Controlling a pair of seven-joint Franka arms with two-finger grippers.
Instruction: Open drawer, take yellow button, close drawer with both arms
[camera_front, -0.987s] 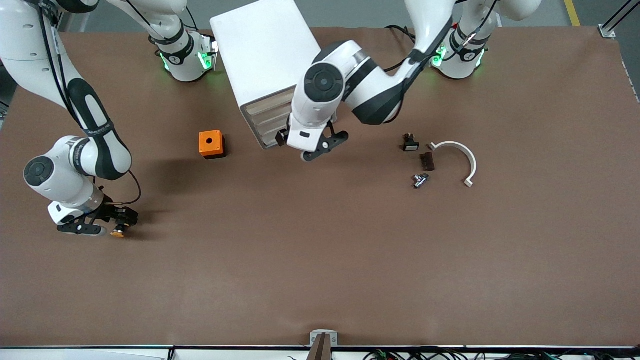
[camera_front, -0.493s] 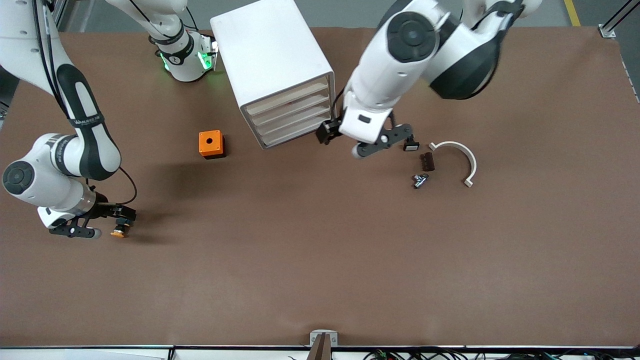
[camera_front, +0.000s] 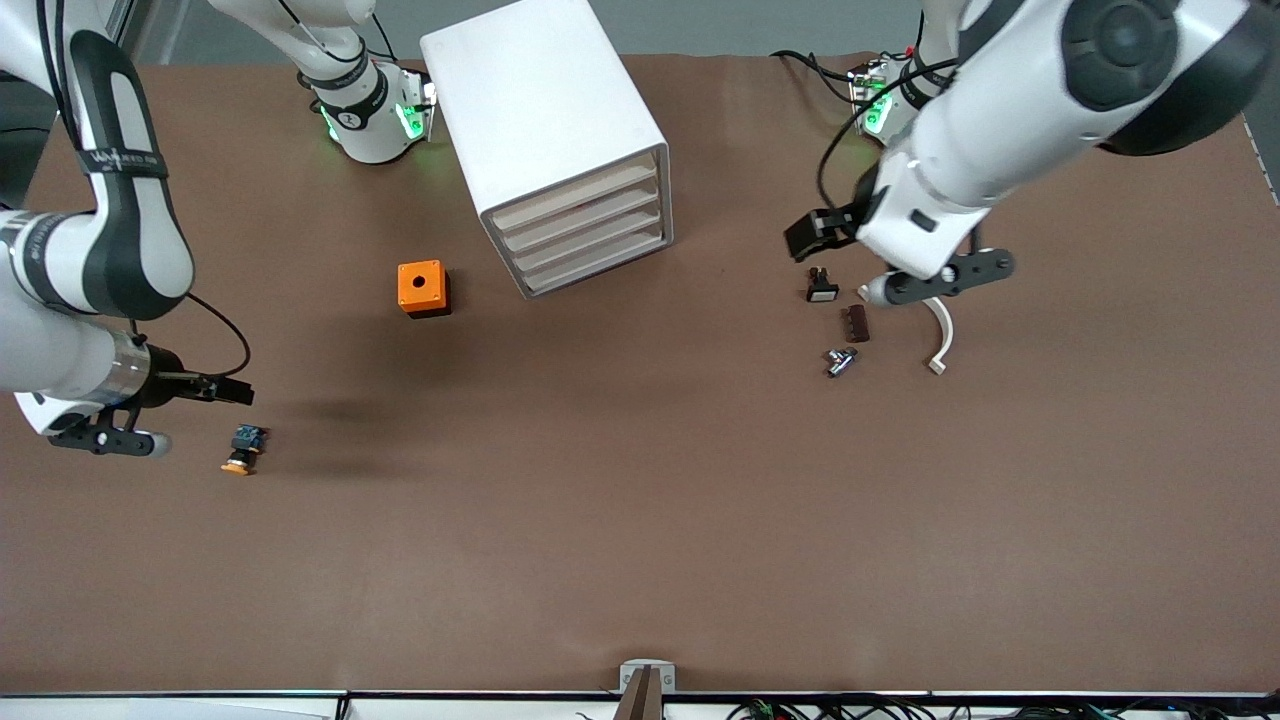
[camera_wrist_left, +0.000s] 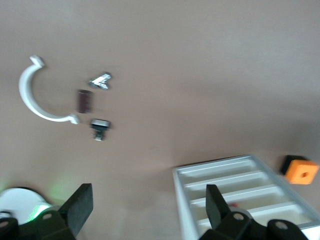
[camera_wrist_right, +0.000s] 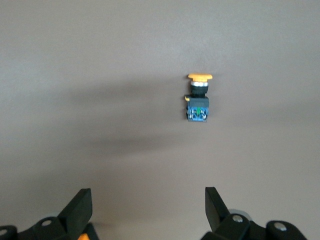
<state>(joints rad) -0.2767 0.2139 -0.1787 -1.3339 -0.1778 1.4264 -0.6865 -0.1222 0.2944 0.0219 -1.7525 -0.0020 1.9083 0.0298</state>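
Note:
The button (camera_front: 241, 448), orange cap and dark blue body, lies on its side on the brown table toward the right arm's end; it also shows in the right wrist view (camera_wrist_right: 198, 100). My right gripper (camera_front: 105, 440) hangs beside it, open and empty (camera_wrist_right: 148, 197). The drawer (camera_front: 575, 198), uppermost of four in the white cabinet (camera_front: 540, 110), is shut flush with the lower ones. My left gripper (camera_front: 940, 278) is open and empty (camera_wrist_left: 148, 200) over the small parts toward the left arm's end. The cabinet front shows in the left wrist view (camera_wrist_left: 245, 195).
An orange box with a hole (camera_front: 424, 288) stands beside the cabinet. A small black-and-white part (camera_front: 821, 288), a brown block (camera_front: 856, 323), a metal piece (camera_front: 840, 360) and a white curved piece (camera_front: 940, 335) lie under the left gripper.
My right gripper has let go of the button and risen off it. My left arm has swung from the cabinet front to over the small parts.

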